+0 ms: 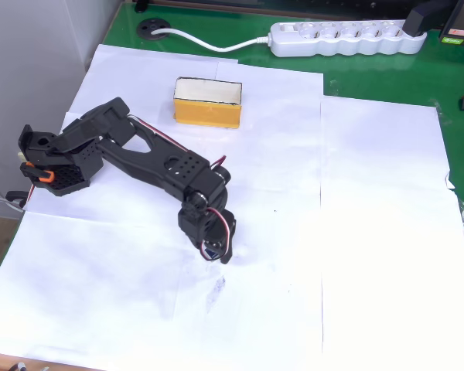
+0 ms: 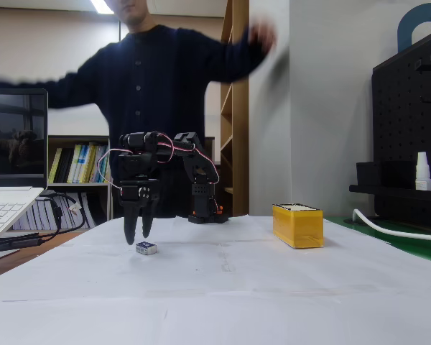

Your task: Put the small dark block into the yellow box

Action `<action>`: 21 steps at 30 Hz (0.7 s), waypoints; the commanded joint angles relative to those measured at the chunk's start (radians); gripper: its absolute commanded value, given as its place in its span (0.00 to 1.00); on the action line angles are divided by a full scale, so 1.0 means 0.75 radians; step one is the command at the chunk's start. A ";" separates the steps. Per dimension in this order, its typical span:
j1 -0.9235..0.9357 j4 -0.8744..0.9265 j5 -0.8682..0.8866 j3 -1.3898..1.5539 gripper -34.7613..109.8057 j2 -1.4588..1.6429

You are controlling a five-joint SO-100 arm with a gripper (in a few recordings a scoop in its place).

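Observation:
The small dark block (image 2: 146,248) lies on the white paper, and its top looks pale in the fixed view. My black gripper (image 2: 138,236) points straight down just above it and slightly left. The fingers are a little apart, with nothing between them. From overhead, the gripper (image 1: 216,251) covers that spot, near the middle of the paper. The yellow box (image 1: 207,114) sits open-topped at the back of the paper, well away from the gripper. In the fixed view the yellow box (image 2: 297,226) is far to the right.
A white power strip (image 1: 344,39) and its cable lie on the green mat behind the paper. A laptop (image 2: 7,208) stands at the left edge. A person (image 2: 169,79) stands behind the table with arms spread. The arm's base (image 1: 50,166) sits at the paper's left.

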 commanded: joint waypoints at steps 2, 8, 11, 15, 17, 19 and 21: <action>0.004 -0.008 0.057 0.063 0.38 -0.018; -0.004 -0.022 0.196 0.031 0.38 0.000; -0.014 -0.047 0.231 -0.002 0.38 0.000; -0.033 -0.067 0.299 -0.018 0.38 0.002; -0.041 -0.070 0.358 -0.008 0.37 0.006; -0.053 -0.067 0.372 -0.004 0.36 0.006; -0.061 -0.063 0.374 -0.008 0.36 0.002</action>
